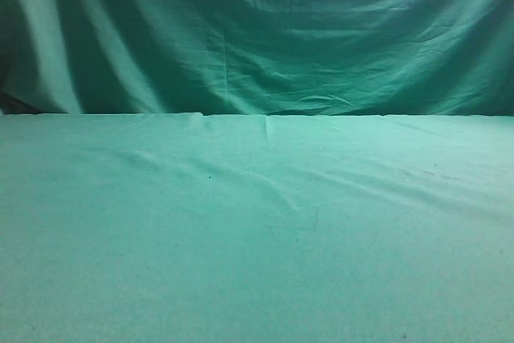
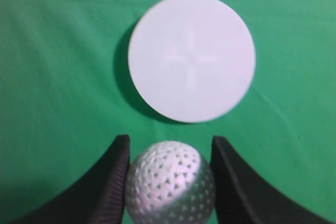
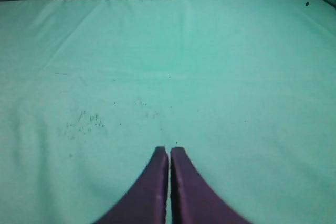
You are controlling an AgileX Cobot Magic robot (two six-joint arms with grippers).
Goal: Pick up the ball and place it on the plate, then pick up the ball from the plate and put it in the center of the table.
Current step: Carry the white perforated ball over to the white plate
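Note:
In the left wrist view my left gripper (image 2: 170, 145) is shut on the ball (image 2: 169, 182), a small white dimpled sphere held between the two dark fingers. It is held above the green table (image 2: 47, 77). The round white plate (image 2: 192, 57) lies on the cloth just ahead of the ball. In the right wrist view my right gripper (image 3: 169, 151) is shut and empty, over bare green cloth (image 3: 236, 77). The exterior view shows only the table (image 1: 257, 230); ball, plate and both grippers are out of that view.
A draped green curtain (image 1: 257, 30) hangs behind the table's far edge. A few dark specks (image 3: 84, 121) mark the cloth left of my right gripper.

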